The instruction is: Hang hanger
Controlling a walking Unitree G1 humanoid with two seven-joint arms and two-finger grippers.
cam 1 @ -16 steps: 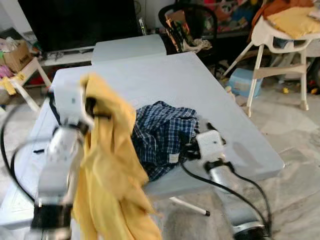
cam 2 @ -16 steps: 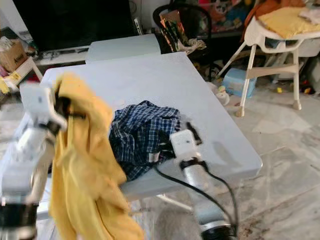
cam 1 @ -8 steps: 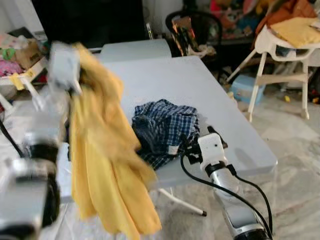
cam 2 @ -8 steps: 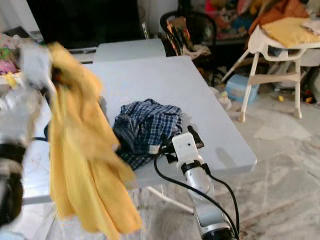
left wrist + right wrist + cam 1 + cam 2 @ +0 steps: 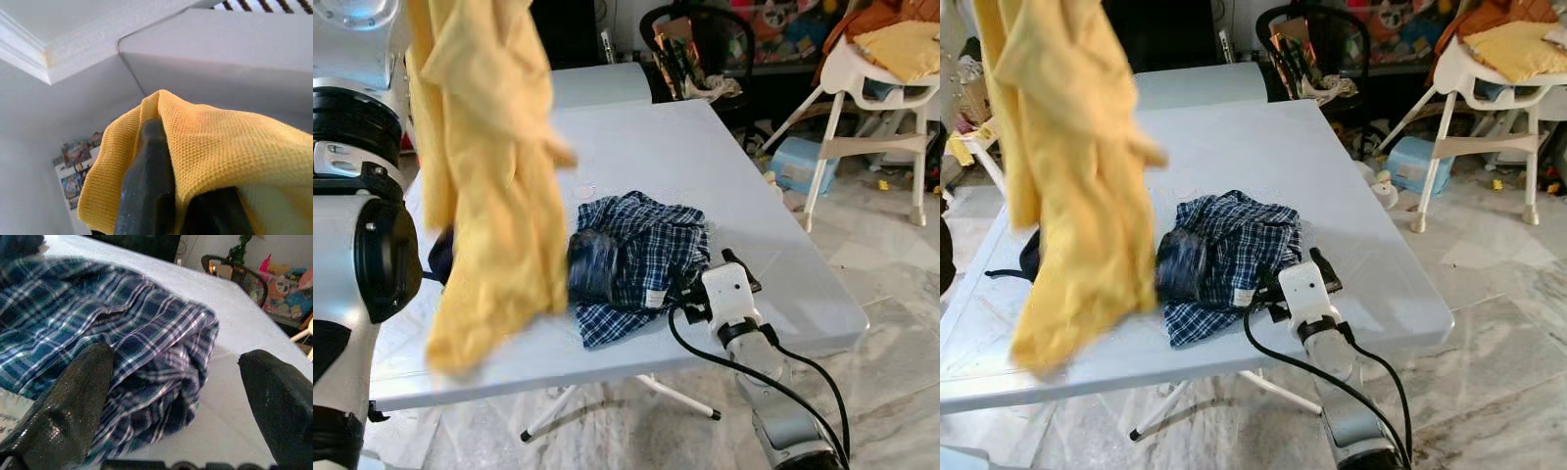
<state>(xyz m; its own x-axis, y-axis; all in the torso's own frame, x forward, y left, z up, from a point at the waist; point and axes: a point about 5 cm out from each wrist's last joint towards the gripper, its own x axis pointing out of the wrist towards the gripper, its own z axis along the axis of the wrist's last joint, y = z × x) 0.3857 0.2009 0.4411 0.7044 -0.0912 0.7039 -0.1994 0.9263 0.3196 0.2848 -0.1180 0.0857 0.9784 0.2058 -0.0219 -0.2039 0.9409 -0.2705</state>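
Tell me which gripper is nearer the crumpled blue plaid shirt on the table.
Right. The right gripper sits at the blue plaid shirt's edge, fingers open around its folds. The left gripper is raised high, shut on the yellow knit garment.

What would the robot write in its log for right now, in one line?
left end effector: holding yellow garment high | right end effector: open at plaid shirt | table: shirt on it

Yellow garment [image 5: 489, 166] hangs raised above the table.
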